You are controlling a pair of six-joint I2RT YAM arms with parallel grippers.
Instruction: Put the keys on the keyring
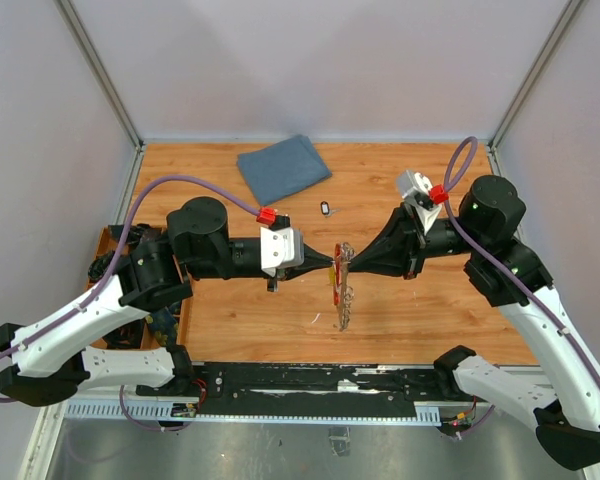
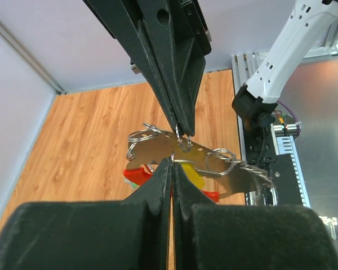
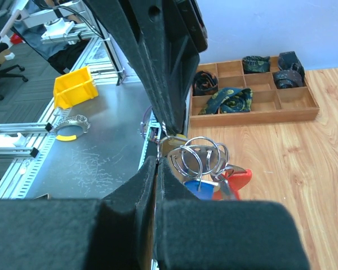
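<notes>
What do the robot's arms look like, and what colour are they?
The left arm and the right arm match: smooth white shells near the bases, chunky black rounded joints further out. The left gripper and the right gripper are black, tapering to two thin pointed fingers. A purple cable runs along each arm, fixed by a red clip beside a small white camera box.

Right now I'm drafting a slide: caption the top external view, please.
Left gripper and right gripper pinch the red-and-silver metal keyring between them above the wooden table.

Keyring (image 1: 341, 292) mid-table, between left gripper (image 1: 331, 266) and right gripper (image 1: 349, 262) — cloth (image 1: 283, 168) on the table's far side, tray (image 1: 106, 238) at the left edge.
</notes>
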